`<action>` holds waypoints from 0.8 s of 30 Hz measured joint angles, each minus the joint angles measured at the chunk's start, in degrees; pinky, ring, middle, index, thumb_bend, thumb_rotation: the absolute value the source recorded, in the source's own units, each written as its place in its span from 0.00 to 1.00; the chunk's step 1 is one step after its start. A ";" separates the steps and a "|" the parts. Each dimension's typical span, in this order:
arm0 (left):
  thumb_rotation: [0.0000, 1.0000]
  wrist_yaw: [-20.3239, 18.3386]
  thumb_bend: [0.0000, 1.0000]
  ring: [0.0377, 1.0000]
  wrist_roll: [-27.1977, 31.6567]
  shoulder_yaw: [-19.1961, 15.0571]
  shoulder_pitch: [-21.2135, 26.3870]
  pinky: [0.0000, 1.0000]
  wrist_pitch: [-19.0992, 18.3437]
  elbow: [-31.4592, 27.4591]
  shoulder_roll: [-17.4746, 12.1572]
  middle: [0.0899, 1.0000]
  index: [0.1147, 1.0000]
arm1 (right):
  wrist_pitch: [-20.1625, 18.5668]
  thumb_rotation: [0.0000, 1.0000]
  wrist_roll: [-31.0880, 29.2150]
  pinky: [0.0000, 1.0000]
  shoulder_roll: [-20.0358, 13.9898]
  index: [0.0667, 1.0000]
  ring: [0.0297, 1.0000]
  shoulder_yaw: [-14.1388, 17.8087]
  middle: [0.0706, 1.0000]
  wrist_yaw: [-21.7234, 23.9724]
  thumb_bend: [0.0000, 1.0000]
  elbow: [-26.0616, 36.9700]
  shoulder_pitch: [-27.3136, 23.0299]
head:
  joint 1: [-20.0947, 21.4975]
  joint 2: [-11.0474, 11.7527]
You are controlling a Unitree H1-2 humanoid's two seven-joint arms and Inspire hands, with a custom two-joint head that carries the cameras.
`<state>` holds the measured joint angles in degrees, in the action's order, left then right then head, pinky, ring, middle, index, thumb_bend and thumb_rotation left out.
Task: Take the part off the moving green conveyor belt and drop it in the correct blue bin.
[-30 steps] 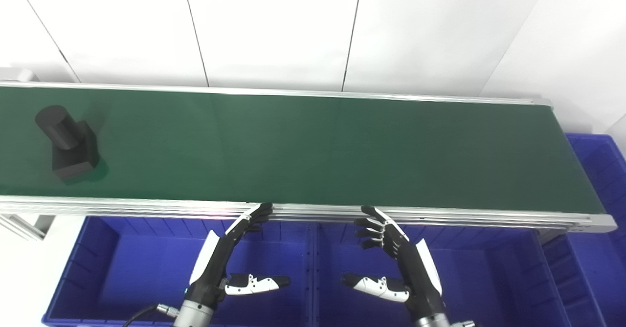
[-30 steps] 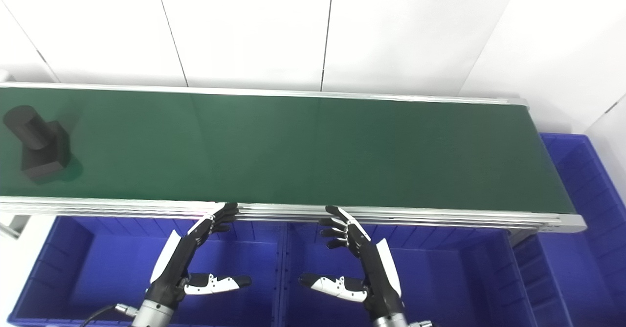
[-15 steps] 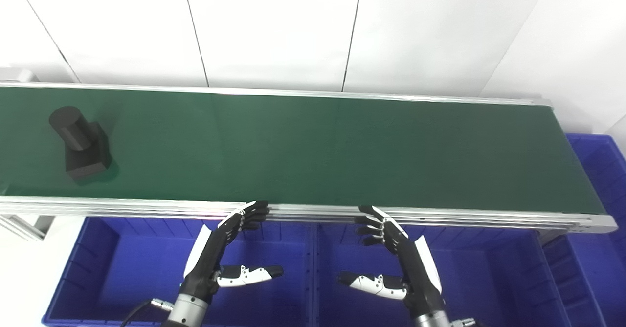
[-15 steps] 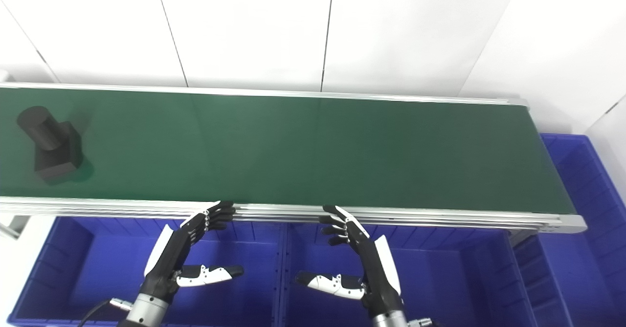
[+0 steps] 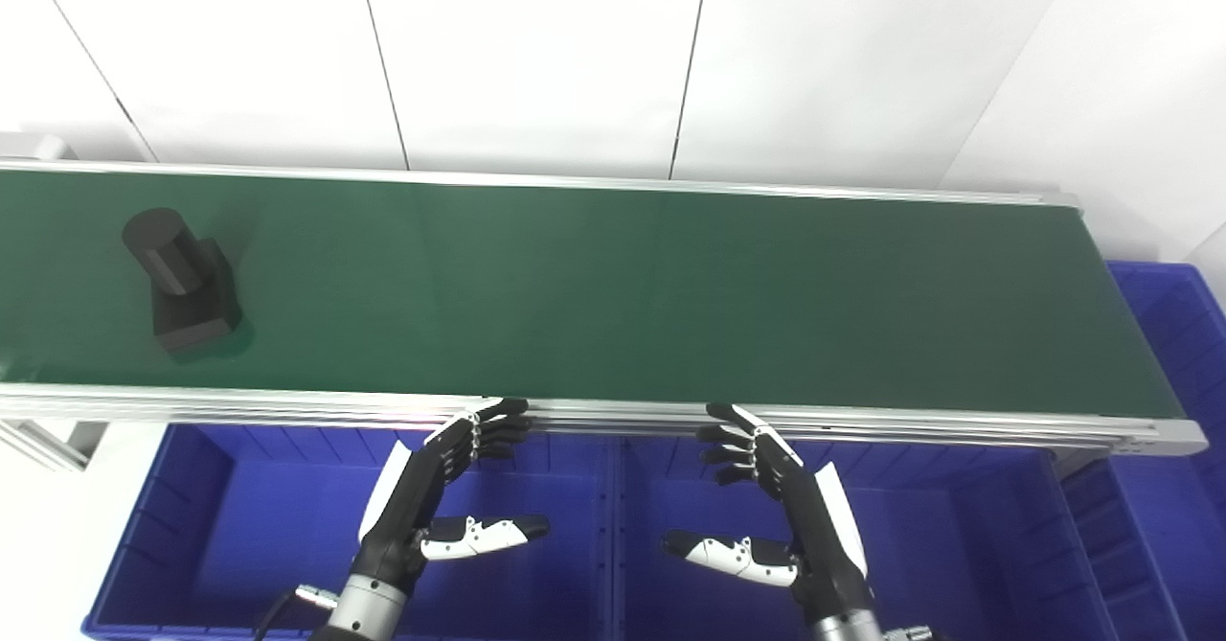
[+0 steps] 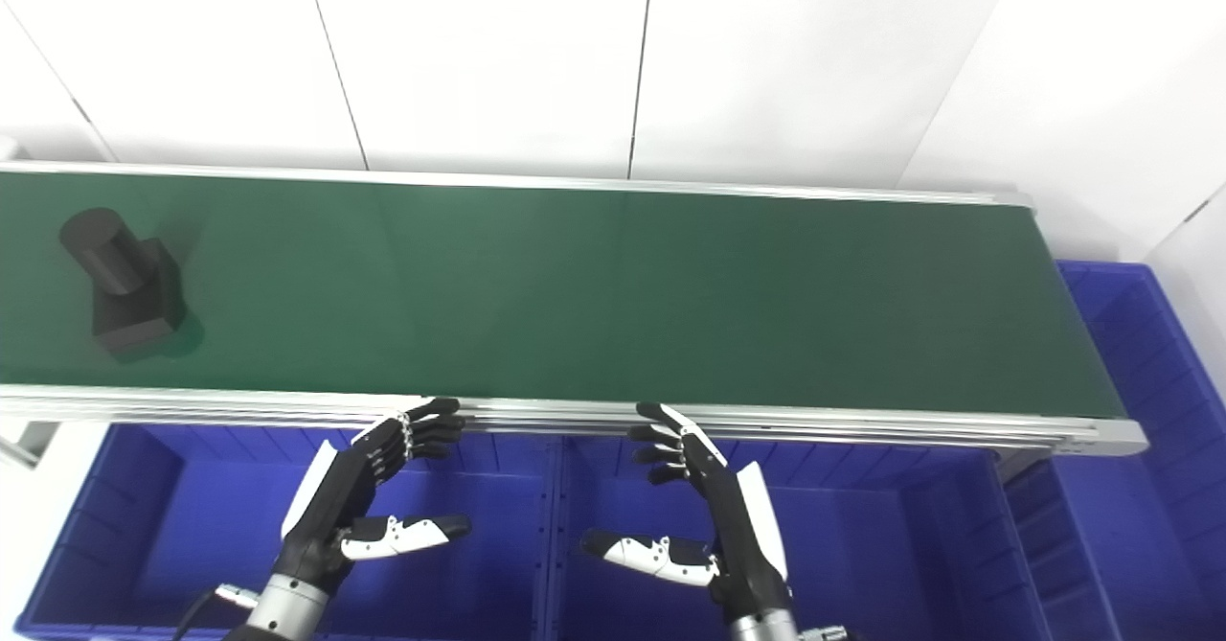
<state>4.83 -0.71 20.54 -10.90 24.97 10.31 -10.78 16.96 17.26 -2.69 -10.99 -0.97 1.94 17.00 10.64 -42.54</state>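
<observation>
Part: black part (image 5: 182, 282) rides the conveyor belt (image 5: 613, 286) at 9 o'clock, unpicked.
Hands: left hand (image 5: 431, 488) and right hand (image 5: 776, 497) spread, empty, above blue bins (image 5: 239, 545).

Only the black part (image 5: 182, 282) interrupts the open green belt (image 5: 670, 286).

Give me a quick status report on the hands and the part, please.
Left hand and right hand open, over the bins. Part on belt, far left. Nothing in the way.
</observation>
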 measured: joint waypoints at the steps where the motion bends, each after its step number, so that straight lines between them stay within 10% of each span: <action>1: 0.26 -0.68 0.79 0.71 0.01 -0.28 -0.17 0.68 0.00 0.00 0.17 0.73 0.74 | 0.00 0.31 0.08 0.59 0.00 0.81 0.67 -0.01 0.72 -0.05 0.83 0.00 -0.02 | 0.00 0.00; 17: 0.26 -5.23 0.79 0.71 -0.42 -3.78 -0.48 0.67 0.00 0.12 2.45 0.73 0.74 | 0.00 0.31 -0.09 0.60 -0.12 0.84 0.69 0.17 0.74 -0.14 0.81 0.00 -0.02 | -0.88 1.06; 24: 0.23 -3.96 0.79 0.69 -2.20 -1.24 -0.24 0.65 0.00 0.85 3.12 0.71 0.73 | -0.07 0.36 -2.87 0.61 -2.18 0.86 0.70 0.81 0.76 0.82 0.78 7.12 -0.20 | -10.01 4.04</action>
<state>0.87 -2.90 19.30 -11.15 24.97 11.16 -7.66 16.90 14.39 -4.87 -10.17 -0.14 9.06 16.80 0.62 -38.50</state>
